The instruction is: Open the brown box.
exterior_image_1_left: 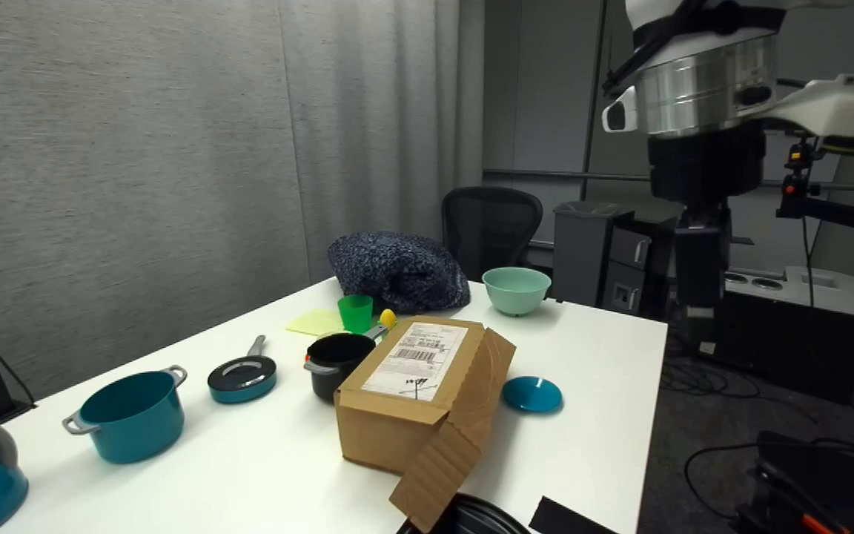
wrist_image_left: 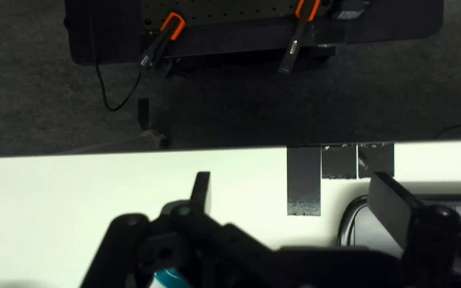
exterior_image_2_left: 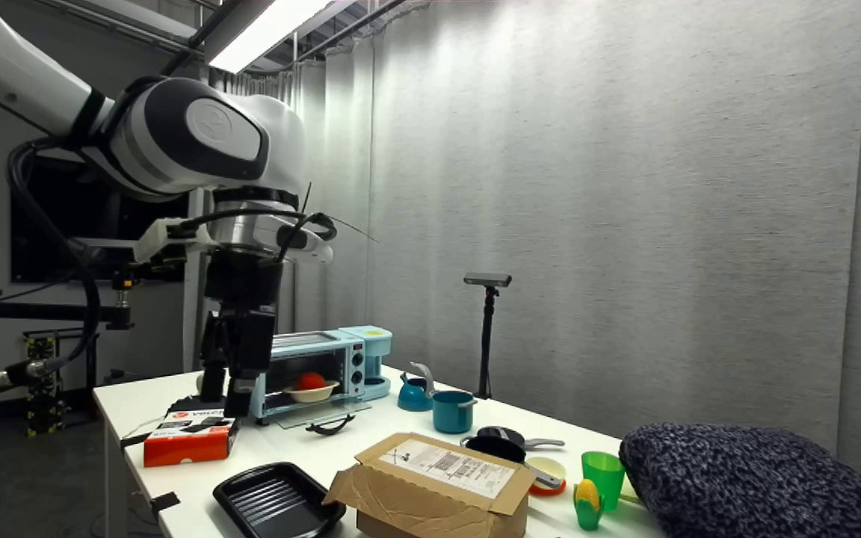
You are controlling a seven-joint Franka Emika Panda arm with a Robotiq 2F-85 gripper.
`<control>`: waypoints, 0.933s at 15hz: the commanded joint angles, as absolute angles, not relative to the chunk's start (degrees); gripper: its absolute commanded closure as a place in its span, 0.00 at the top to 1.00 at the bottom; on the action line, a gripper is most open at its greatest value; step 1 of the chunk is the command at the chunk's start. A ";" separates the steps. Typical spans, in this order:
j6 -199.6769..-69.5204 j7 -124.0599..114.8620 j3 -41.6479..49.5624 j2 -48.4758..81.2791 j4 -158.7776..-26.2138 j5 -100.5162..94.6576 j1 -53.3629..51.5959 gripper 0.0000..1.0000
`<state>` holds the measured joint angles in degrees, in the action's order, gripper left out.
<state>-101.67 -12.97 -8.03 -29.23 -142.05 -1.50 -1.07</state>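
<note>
Cardboard, tan and light-looking, makes up the shipping box [exterior_image_1_left: 412, 409] on the white tabletop [exterior_image_1_left: 597, 356]: label [exterior_image_1_left: 416, 360] up, top panel lying down, 1 long flap [exterior_image_1_left: 482, 386] hanging out. Your likeliest trouble is hooking that flap instead of the panel's edge; the box would then probably slide or tip without opening. The flap's corrugated strip [exterior_image_1_left: 438, 475] overlaps the ridged broiler pan [exterior_image_2_left: 277, 497] in both exterior views, so a pull there could drag the pan; whether they touch, you can't tell. Across the box, a black pot [exterior_image_1_left: 330, 382] stands just beside it, and a panel thrown back that way may knock it. The teal dish [exterior_image_1_left: 532, 394] near the flap could be swept aside by a low approach. Your pincer [wrist_image_left: 290, 190] hangs well apart from the box, its 2 fingers [wrist_image_left: 390, 208] spread with nothing gripped between them. Bring it down that wide and off-angle, and it may crush the cardboard before it pinches an edge.
</note>
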 commanded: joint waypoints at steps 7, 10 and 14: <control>-122.89 -32.91 -5.82 -20.94 -143.64 -1.57 6.83 1.00; -123.16 -32.43 -5.32 -21.24 -144.55 -1.62 6.11 1.00; -123.73 -33.85 -5.23 -19.97 -143.78 -1.63 6.06 1.00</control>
<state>-123.84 -33.73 -5.70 -19.99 -143.85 -1.45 6.53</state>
